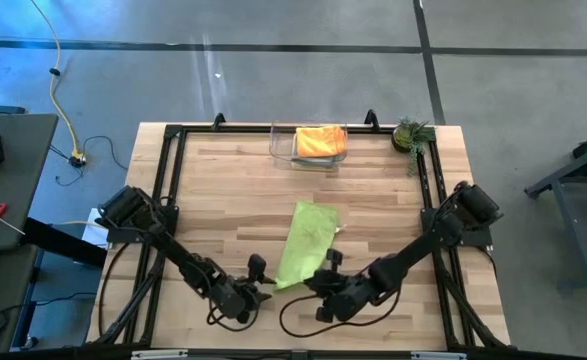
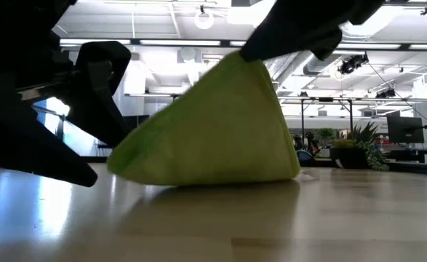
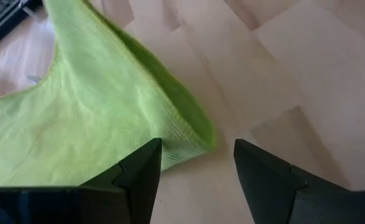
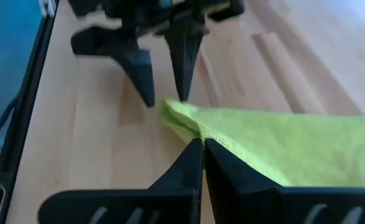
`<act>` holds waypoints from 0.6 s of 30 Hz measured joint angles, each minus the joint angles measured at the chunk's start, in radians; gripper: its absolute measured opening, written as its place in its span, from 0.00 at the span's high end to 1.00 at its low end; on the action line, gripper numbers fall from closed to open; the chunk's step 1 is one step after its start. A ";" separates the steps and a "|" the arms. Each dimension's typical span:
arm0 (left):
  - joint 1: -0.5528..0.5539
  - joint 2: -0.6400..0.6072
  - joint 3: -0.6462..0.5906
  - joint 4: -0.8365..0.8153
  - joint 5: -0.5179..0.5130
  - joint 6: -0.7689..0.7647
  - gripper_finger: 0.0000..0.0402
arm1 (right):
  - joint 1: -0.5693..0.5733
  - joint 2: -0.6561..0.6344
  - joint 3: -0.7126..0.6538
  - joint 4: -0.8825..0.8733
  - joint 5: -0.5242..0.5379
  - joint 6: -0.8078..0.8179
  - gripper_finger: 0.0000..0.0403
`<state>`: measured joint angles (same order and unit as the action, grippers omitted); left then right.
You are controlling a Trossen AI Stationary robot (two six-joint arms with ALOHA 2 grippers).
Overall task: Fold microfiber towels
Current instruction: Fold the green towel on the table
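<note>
Wooden table (image 1: 223, 190) holds a lime green towel (image 1: 305, 243) near its front middle. Right claw (image 4: 203, 144) pinches the towel's near corner and lifts it. Left claw (image 3: 198, 163) waits just beside, fingers apart, grasping nothing.

In my low view, my right end effector (image 2: 253, 47) is cut off above; my left arm (image 2: 46, 109) sits just left of the lime green towel (image 2: 213, 131).
</note>
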<state>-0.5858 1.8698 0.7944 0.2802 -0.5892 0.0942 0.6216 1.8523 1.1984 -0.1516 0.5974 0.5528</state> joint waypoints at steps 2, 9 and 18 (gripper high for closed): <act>0.001 0.003 0.000 0.004 -0.006 -0.009 0.52 | 0.000 -0.014 0.000 0.001 0.017 0.001 1.00; 0.003 0.078 0.000 0.134 -0.119 -0.011 0.52 | 0.000 -0.036 0.000 0.010 0.051 0.016 1.00; 0.000 0.114 0.027 0.199 -0.212 -0.130 0.52 | 0.000 -0.036 0.000 0.013 0.084 0.019 1.00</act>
<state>-0.5854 1.9839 0.8219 0.4789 -0.8009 -0.0357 0.6212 1.8164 1.1984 -0.1383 0.6812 0.5715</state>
